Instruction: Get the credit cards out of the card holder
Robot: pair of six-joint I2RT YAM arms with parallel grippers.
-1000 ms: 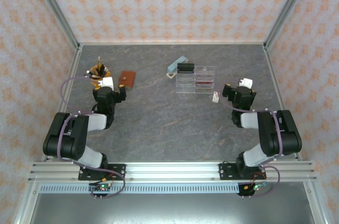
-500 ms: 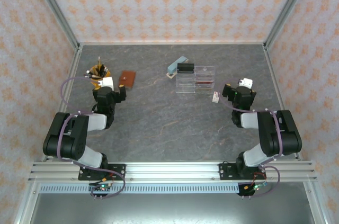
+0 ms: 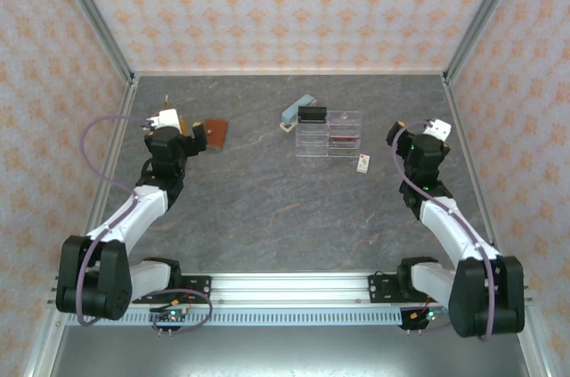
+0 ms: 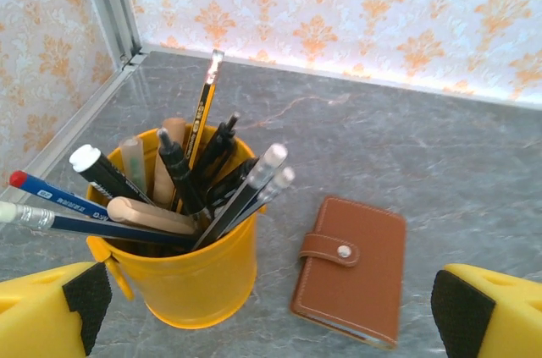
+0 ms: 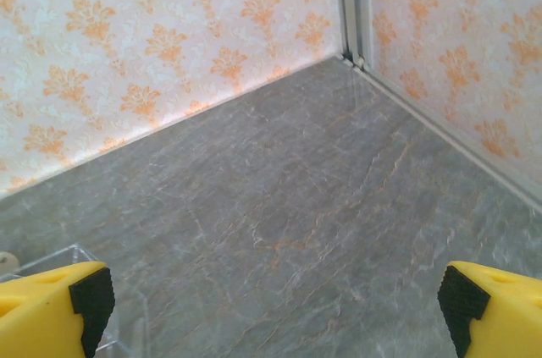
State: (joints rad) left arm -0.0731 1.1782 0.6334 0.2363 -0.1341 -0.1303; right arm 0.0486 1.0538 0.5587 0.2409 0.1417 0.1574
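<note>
**Q:** So, how far along is the job?

**A:** By the look of it, it has not started. The card holder (image 4: 349, 269) lies flat and closed on the grey table (image 3: 267, 208). Its strap is snapped down over the brown leather cover. It sits at the far left of the table, just beside a yellow pencil cup (image 4: 199, 282) crowded with pens.

**Q:** And the credit cards?

**A:** Any it carries are tucked inside. I can't make out a single one, so every card is left to come out.

**Q:** Where do the arms stand?

**A:** The left gripper (image 4: 271, 311) hangs near the cup and the card holder. Its yellow fingers (image 4: 474, 316) are spread wide and hold nothing. The right gripper (image 5: 275, 307) is well apart from them, over on the right side. It faces the bare far corner, with a clear organiser (image 3: 329, 136) to its left. It too is spread wide and empty.

**Q:** What remains, then?

**A:** Everything, I'd judge. Someone has to reach the card holder, undo the strap and fold it open. One gripper would then steady it while the other draws the cards out. The left arm looks the better placed to begin.
</note>
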